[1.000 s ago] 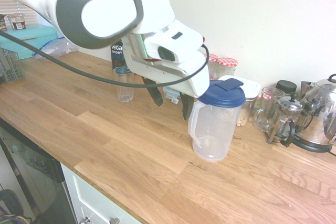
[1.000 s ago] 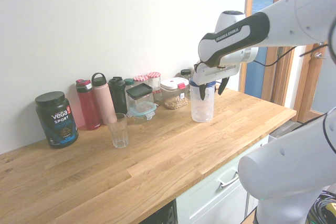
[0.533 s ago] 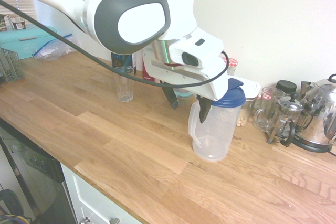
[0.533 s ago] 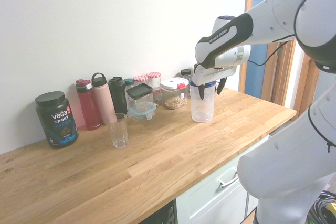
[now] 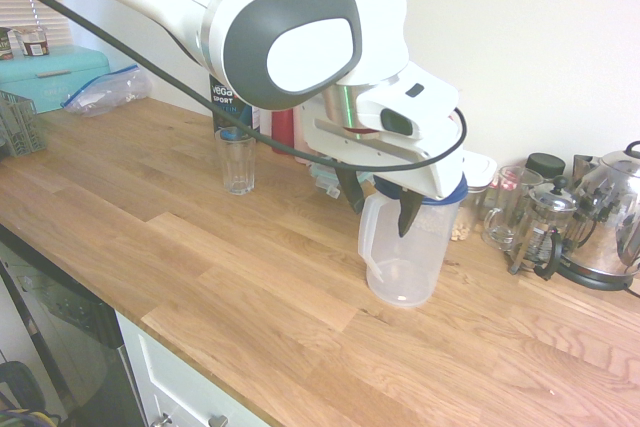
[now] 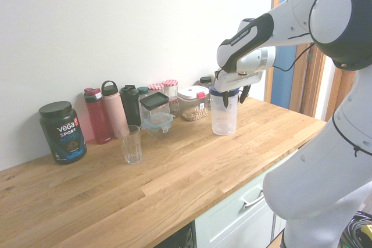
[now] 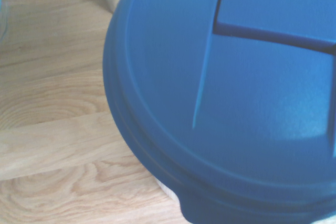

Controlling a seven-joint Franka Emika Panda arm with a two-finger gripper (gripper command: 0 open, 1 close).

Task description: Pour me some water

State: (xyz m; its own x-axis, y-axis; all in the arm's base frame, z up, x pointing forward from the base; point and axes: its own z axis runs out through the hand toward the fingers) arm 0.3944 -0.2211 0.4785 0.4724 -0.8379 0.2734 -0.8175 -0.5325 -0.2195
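A clear plastic pitcher (image 5: 405, 252) with a blue lid (image 7: 236, 103) stands on the wooden counter (image 5: 200, 257). In the second exterior view the pitcher (image 6: 224, 114) is at the counter's right part. My gripper (image 5: 380, 202) hangs directly over it, open, with one dark finger on each side of the pitcher's handle; whether they touch it I cannot tell. The gripper (image 6: 233, 95) sits at lid height in the second exterior view too. An empty drinking glass (image 5: 237, 160) stands apart to the left, also seen as the glass (image 6: 131, 144) in front of the bottles.
Along the wall stand a black protein tub (image 6: 63, 132), water bottles (image 6: 97, 115) and food jars (image 6: 192, 103). A glass mug (image 5: 505, 209), French press (image 5: 540, 232) and kettle (image 5: 610, 222) crowd the pitcher's right. A teal box (image 5: 55, 72) sits far left.
The arm has swung across and come down over the pitcher; the fingers, earlier beside its handle side, now straddle the handle and stand slightly closer together.
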